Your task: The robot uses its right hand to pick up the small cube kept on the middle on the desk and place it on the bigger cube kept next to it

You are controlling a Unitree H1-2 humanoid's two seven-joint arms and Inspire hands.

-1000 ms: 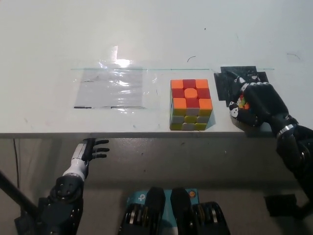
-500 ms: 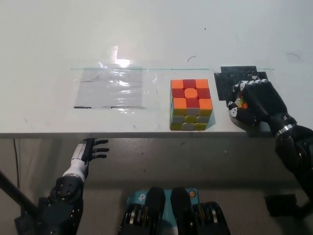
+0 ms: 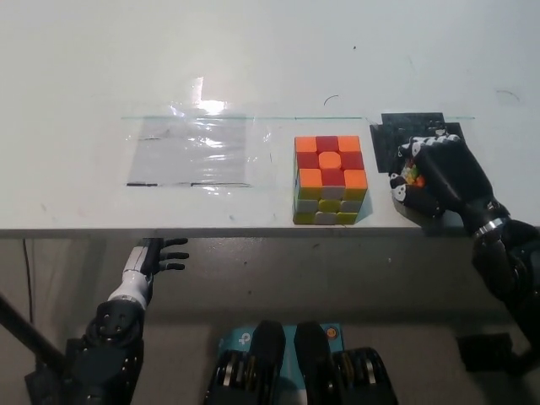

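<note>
Head view: right hand (image 3: pixel 443 179) fingers clamp the small cube (image 3: pixel 413 175) beside the bigger cube (image 3: pixel 329 179); left hand (image 3: pixel 154 260) fingers apart.

I see a white desk (image 3: pixel 253 51) filling the upper half of the frame, its front edge running straight across just below the middle. At centre left a sheet of clear plastic (image 3: pixel 192 152) lies flat on it, crinkled and catching a bright glare near its top edge (the shine hides whatever surface detail is under it). A thin line of tape (image 3: pixel 295 118) runs across the desk from the sheet's top toward the right. At upper right there is a black patch (image 3: pixel 392 139) on the desk. A few small dark marks (image 3: pixel 329 99) dot the surface. Below the edge I see grey floor (image 3: pixel 337 278).
</note>
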